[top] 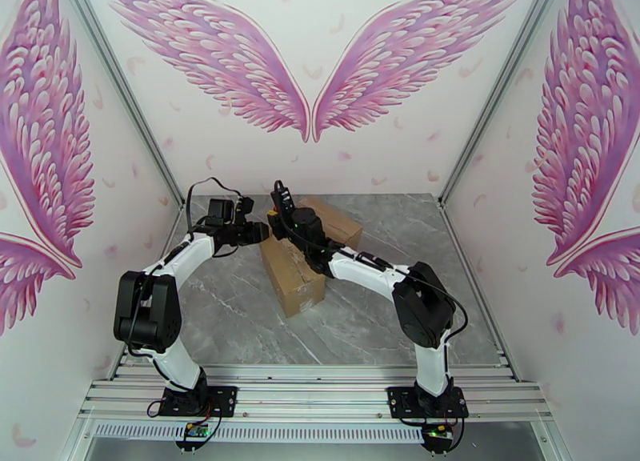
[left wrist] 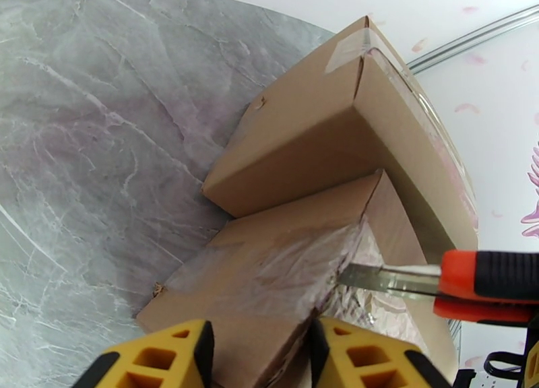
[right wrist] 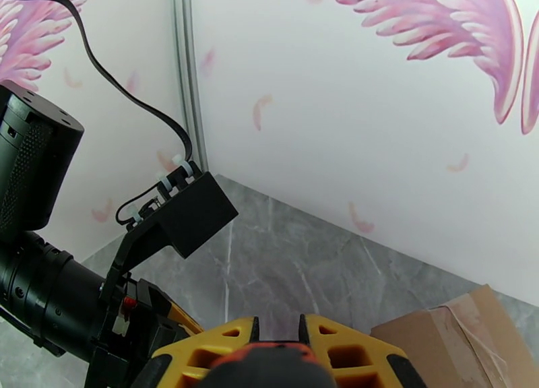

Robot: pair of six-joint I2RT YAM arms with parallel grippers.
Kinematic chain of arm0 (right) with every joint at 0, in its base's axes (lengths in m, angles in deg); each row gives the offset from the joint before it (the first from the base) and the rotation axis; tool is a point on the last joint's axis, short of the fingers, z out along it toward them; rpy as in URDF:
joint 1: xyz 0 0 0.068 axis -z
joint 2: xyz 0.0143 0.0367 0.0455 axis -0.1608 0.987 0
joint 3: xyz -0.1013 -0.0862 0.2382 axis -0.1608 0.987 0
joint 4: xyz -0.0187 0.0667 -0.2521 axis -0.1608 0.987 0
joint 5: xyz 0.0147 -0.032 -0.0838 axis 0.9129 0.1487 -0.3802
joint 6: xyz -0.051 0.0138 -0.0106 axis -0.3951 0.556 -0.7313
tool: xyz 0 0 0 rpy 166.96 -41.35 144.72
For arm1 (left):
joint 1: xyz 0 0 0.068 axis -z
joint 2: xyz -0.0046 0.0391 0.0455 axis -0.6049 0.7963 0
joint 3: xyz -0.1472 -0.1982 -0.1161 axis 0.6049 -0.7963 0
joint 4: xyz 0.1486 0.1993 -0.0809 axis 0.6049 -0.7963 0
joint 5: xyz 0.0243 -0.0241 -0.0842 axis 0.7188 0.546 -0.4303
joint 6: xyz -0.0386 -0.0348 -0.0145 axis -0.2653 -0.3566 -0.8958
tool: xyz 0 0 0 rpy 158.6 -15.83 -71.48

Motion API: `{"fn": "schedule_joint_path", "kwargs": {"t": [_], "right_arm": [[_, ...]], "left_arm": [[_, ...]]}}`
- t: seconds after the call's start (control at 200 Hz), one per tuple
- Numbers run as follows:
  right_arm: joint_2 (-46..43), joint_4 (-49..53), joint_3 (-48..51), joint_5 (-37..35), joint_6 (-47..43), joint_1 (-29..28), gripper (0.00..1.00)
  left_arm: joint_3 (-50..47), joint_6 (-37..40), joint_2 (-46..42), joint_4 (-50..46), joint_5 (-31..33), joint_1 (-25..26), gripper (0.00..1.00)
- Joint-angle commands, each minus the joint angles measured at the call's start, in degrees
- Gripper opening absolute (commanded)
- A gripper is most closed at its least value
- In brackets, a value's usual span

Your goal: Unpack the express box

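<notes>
The brown cardboard box with clear tape [left wrist: 263, 275] lies on the grey marble table [left wrist: 87, 147], touching a 2nd brown cardboard box [left wrist: 323, 133]. The right gripper [right wrist: 277, 327] is closed on an orange and black utility knife [left wrist: 485, 285]; its blade touches the taped edge of the 1st box. The left gripper [left wrist: 261, 339] is at this box's far end, jaws apart, gripping nothing.

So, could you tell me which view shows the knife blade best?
Left wrist view: the blade meets the box at its taped edge. Right wrist view shows the knife handle between the fingers; top view has it tiny.
</notes>
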State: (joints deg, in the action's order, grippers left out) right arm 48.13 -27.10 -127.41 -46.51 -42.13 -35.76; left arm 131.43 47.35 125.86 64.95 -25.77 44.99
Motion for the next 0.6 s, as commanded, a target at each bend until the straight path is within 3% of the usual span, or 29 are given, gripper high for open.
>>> {"fn": "schedule_joint_path", "kwargs": {"t": [0.0,0.595], "right_arm": [[-0.32,0.00,0.11,-3.09,-2.71,-0.80,0.02],[-3.62,1.35,4.97,-2.23,-6.55,-1.69,0.01]], "left_arm": [[-3.49,-2.38,2.27,-1.16,1.31,-0.20,0.40],[-6.15,-5.80,2.71,0.72,2.63,-1.18,0.35]]}}
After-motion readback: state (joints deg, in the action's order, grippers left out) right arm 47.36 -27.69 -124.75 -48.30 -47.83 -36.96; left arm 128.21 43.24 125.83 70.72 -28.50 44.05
